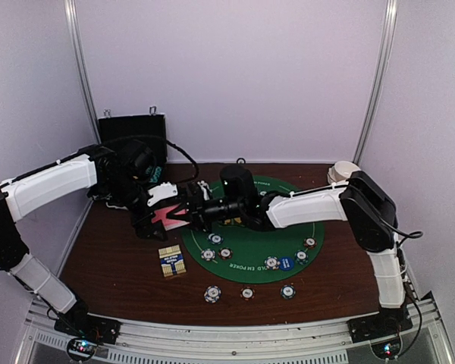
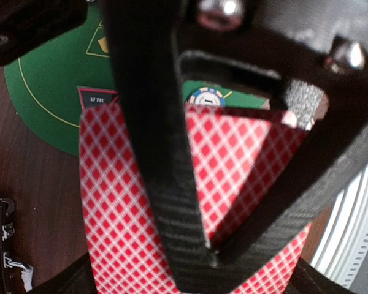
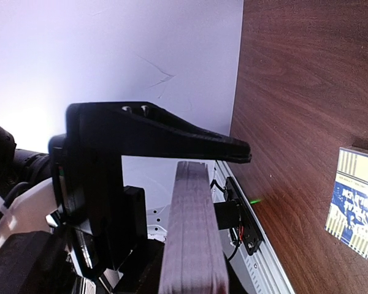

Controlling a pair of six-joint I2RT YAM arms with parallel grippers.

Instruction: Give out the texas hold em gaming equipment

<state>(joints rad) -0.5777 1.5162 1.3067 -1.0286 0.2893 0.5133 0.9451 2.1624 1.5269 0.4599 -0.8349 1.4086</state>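
pink-backed playing cards (image 1: pixel 169 217) held above the left rim of the green mat (image 1: pixel 252 264), between the two arms. right gripper (image 1: pixel 188 215): fingers narrowed onto the deck. left gripper (image 1: pixel 153 220): fingers spread wide. poker chips (image 1: pixel 212 293) lie on mat and table.
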